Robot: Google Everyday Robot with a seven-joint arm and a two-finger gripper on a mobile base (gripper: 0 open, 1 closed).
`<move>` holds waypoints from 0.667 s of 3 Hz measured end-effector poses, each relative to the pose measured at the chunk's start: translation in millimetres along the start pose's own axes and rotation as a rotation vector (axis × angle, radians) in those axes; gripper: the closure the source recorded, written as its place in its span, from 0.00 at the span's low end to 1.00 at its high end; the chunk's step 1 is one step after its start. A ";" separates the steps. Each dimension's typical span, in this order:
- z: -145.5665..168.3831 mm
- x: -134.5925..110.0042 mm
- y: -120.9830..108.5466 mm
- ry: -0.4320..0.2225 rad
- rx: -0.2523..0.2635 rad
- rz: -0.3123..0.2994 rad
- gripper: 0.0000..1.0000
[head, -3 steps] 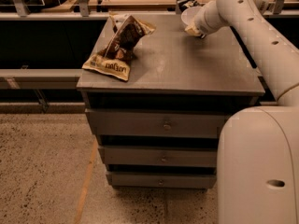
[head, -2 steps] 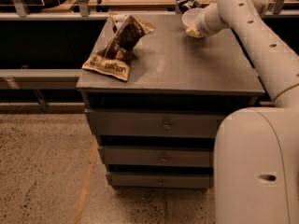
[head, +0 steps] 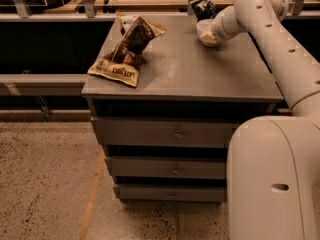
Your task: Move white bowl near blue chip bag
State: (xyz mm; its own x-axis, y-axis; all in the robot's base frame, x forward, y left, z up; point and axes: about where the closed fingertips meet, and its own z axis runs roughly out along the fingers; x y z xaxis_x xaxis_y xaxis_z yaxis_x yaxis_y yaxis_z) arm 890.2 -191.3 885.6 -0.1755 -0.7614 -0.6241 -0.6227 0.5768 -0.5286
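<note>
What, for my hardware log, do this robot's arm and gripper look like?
The arm is cream-white rounded shells, with small dark dots along one link and a dark oval slot low down; no cables show. The gripper, at the cabinet's far edge, looks cream too.

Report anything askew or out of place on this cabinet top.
Only the brown snack bag: crumpled, half propped up, its corner at the left edge of the cabinet top. The gripper is at the white bowl beside the blue chip bag; nothing spilled.
</note>
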 end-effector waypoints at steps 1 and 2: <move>-1.8 5.0 1.0 0.008 -0.004 0.019 0.05; -30.2 9.8 -9.6 -0.013 0.023 0.086 0.00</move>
State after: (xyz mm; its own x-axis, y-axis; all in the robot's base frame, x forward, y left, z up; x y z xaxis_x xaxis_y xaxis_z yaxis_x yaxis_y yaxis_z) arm 871.5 -213.2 901.9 -0.2176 -0.7052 -0.6748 -0.5879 0.6466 -0.4861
